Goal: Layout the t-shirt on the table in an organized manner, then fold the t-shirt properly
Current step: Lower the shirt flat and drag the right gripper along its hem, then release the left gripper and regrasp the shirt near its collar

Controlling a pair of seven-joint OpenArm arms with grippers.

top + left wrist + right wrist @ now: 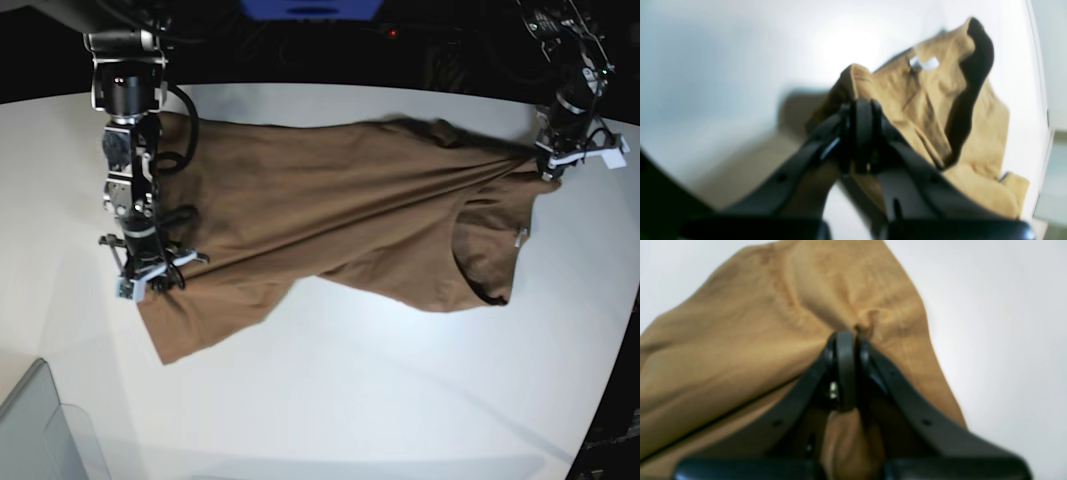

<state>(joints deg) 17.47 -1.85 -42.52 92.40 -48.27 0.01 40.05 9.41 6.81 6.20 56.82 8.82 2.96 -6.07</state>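
- The t-shirt (340, 215) lies stretched across the far half of the table (330, 400), neck opening toward the right edge, hem toward the left.
- The right gripper (845, 340) is pressed together, pinching cloth near the left edge.
- The left gripper (860, 110) is likewise clamped on a bunched fold near the far right corner.
- The fabric looks light, soft and wrinkly; it will likely sag and drag, so 2 grips at seams or corners suit it best.

free: bare table (380, 390) near side | blocked: t-shirt (340, 215) spans far side | bin (45, 435) at corner
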